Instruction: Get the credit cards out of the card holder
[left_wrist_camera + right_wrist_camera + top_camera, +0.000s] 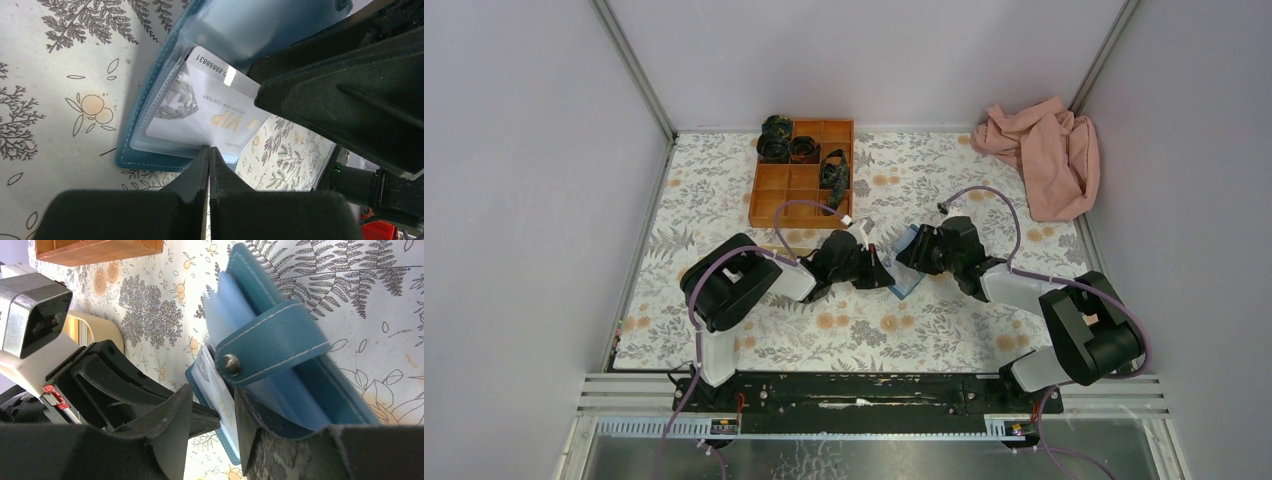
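Left wrist view: my left pincer [209,150] pinches the card holder's edge tight; my half-open right pincer [212,407] is at the white credit card, clasping nothing, mid-tabletop [704,190].

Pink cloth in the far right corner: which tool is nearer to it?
Right. The right tool, at the card holder, lies toward the pink cloth; the left tool sits at the holder's other side, farther off.

Blue leather-look card holder [280,347], matt (shiny metal snap stud [231,364]), in the left gripper, its fingers [170,435] matt black plastic; white plastic card [210,105], glossy.
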You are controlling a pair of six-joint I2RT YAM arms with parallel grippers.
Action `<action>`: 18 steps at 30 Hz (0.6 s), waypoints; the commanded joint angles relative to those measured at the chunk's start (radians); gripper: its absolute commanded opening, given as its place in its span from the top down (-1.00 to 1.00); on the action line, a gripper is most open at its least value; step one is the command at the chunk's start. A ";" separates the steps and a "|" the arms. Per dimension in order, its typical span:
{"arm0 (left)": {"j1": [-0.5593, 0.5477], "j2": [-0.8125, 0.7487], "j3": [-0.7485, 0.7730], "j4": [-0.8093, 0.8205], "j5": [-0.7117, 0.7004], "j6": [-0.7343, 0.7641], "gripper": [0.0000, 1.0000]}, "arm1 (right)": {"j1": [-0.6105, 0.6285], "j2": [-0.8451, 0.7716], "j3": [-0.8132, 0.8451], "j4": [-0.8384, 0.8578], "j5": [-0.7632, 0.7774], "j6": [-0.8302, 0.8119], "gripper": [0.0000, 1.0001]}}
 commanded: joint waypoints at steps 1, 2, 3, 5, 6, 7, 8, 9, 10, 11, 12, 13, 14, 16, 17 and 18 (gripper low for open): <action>-0.006 0.028 -0.008 -0.030 0.001 0.005 1.00 | 0.014 -0.016 -0.023 0.060 -0.068 0.018 0.14; -0.006 0.028 -0.007 -0.031 0.001 0.006 1.00 | 0.013 -0.021 -0.032 0.063 -0.076 0.020 0.14; -0.006 0.030 -0.007 -0.031 0.002 0.007 1.00 | 0.013 -0.025 -0.045 0.067 -0.081 0.022 0.14; -0.006 0.031 -0.005 -0.031 0.001 0.006 1.00 | 0.013 -0.037 -0.065 0.072 -0.078 0.025 0.14; -0.006 0.033 -0.005 -0.032 0.001 0.007 1.00 | 0.013 -0.043 -0.076 0.072 -0.077 0.026 0.14; -0.006 0.033 -0.004 -0.033 0.000 0.007 1.00 | 0.014 -0.048 -0.082 0.076 -0.077 0.028 0.14; -0.006 0.034 -0.004 -0.034 -0.001 0.008 1.00 | 0.014 -0.054 -0.092 0.079 -0.083 0.031 0.14; -0.006 0.034 -0.003 -0.035 0.000 0.008 1.00 | 0.013 -0.059 -0.100 0.084 -0.086 0.035 0.14; -0.006 0.033 -0.001 -0.037 -0.002 0.010 1.00 | 0.013 -0.063 -0.109 0.089 -0.092 0.037 0.14; -0.006 0.035 -0.001 -0.037 -0.001 0.010 1.00 | 0.013 -0.068 -0.114 0.092 -0.095 0.040 0.14; -0.005 0.036 0.000 -0.039 0.000 0.010 1.00 | 0.013 -0.073 -0.120 0.095 -0.099 0.040 0.14; -0.006 0.038 0.003 -0.040 0.000 0.010 1.00 | 0.013 -0.077 -0.125 0.097 -0.102 0.040 0.14; -0.006 0.040 0.004 -0.042 0.001 0.010 1.00 | 0.013 -0.081 -0.128 0.100 -0.105 0.041 0.14; -0.006 0.044 0.007 -0.043 0.003 0.011 1.00 | 0.014 -0.087 -0.133 0.104 -0.118 0.044 0.14; -0.006 0.046 0.008 -0.044 0.002 0.012 1.00 | 0.014 -0.092 -0.138 0.109 -0.126 0.045 0.14; -0.006 0.047 0.009 -0.046 0.002 0.012 1.00 | 0.013 -0.097 -0.143 0.114 -0.134 0.048 0.14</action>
